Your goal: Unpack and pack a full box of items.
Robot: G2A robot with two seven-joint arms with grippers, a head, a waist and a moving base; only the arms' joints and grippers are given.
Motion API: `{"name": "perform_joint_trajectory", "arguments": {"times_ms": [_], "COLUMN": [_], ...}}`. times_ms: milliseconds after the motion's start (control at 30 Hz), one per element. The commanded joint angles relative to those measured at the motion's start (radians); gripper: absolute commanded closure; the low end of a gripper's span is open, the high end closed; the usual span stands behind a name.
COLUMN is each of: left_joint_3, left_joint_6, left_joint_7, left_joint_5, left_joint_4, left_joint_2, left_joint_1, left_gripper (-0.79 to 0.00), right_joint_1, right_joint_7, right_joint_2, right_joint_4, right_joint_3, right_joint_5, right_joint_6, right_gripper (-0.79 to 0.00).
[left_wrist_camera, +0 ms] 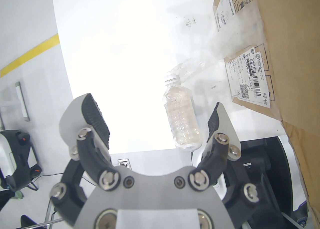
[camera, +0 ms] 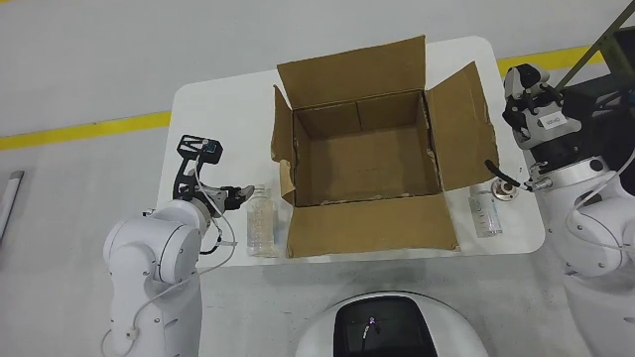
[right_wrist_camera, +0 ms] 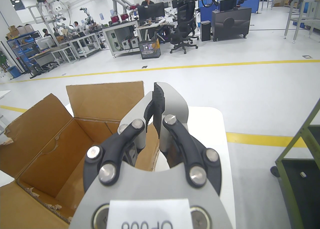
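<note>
An open cardboard box [camera: 365, 226] stands mid-table with nothing inside; its outer wall [left_wrist_camera: 287, 39] and inner wall [right_wrist_camera: 50, 147] show in the wrist views. A clear plastic bottle [camera: 261, 220] lies on the table just left of the box. My left gripper [camera: 238, 198] is open and empty beside it; the bottle [left_wrist_camera: 181, 117] lies just beyond the open gripper [left_wrist_camera: 153, 103], nearer the finger on the box side. A second clear bottle [camera: 486, 210] rests right of the box. My right gripper [camera: 524, 75] is over the table's right edge, and the gripper [right_wrist_camera: 157, 94] is shut on nothing.
The white table [camera: 223, 109] has bare room at its far left. The box's flaps [camera: 461, 114] fold outward on all sides. A green-framed cart [right_wrist_camera: 300, 154] stands off the table's right side. Yellow floor lines [camera: 79, 131] run behind the table.
</note>
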Motion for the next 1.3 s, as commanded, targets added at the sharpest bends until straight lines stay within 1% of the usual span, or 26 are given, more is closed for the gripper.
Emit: {"name": "perform_joint_trajectory", "arguments": {"times_ms": [0, 600, 700, 900, 1067, 1267], "left_joint_3": [0.000, 0.000, -0.001, 0.016, 0.063, 0.063], "left_joint_6": [0.000, 0.000, 0.000, -0.009, -0.013, -0.013], "left_joint_7": [0.000, 0.000, 0.042, 0.003, -0.019, -0.019], "left_joint_5": [0.000, 0.000, 0.001, 0.021, 0.084, 0.084], "left_joint_4": [0.000, 0.000, 0.003, -0.013, -0.022, -0.022], "left_joint_2": [0.000, 0.000, 0.002, 0.010, 0.014, 0.014], "left_joint_1": [0.000, 0.000, 0.025, 0.041, 0.044, 0.044], "left_gripper": [-0.785, -0.785, -0.785, -0.785, -0.785, -0.785], "right_joint_1": [0.000, 0.000, 0.000, 0.000, 0.000, 0.000], "right_joint_7": [0.000, 0.000, 0.000, 0.000, 0.000, 0.000], "right_joint_2": [0.000, 0.000, 0.000, 0.000, 0.000, 0.000], "right_joint_4": [0.000, 0.000, 0.000, 0.000, 0.000, 0.000], "right_joint_3": [0.000, 0.000, 0.000, 0.000, 0.000, 0.000], "right_joint_5": [0.000, 0.000, 0.000, 0.000, 0.000, 0.000], "right_joint_6": [0.000, 0.000, 0.000, 0.000, 0.000, 0.000], "right_gripper": [0.000, 0.000, 0.000, 0.000, 0.000, 0.000]}}
